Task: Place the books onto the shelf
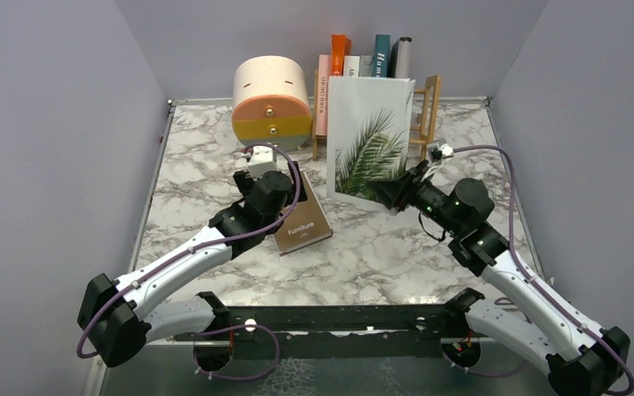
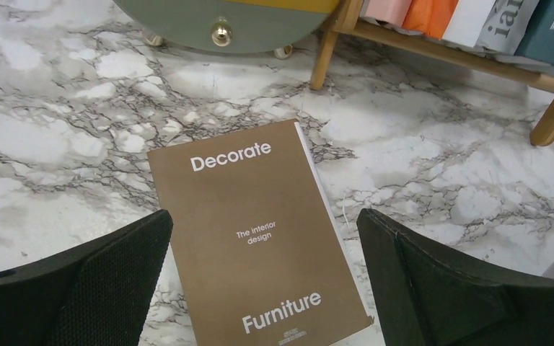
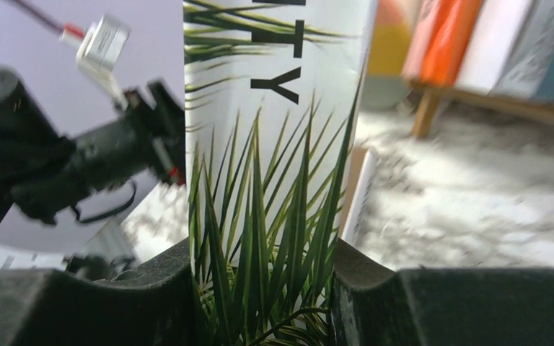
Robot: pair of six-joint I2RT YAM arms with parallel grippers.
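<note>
**White palm-leaf book (image 1: 369, 140) pinched upright, brown book (image 2: 252, 231) flat on marble**

Clamped at its lower corner by the right gripper (image 1: 396, 191), fingers pressed to both covers. Held upright, slightly tilted, just in front of the shelf (image 1: 429, 107) and its row of books (image 1: 355, 62). Over the brown cover, left gripper (image 2: 263, 238) spread wide, grasping nothing. Brown cover flat on the marble table (image 1: 198, 148), near the round drawer box (image 1: 271, 99).
</note>
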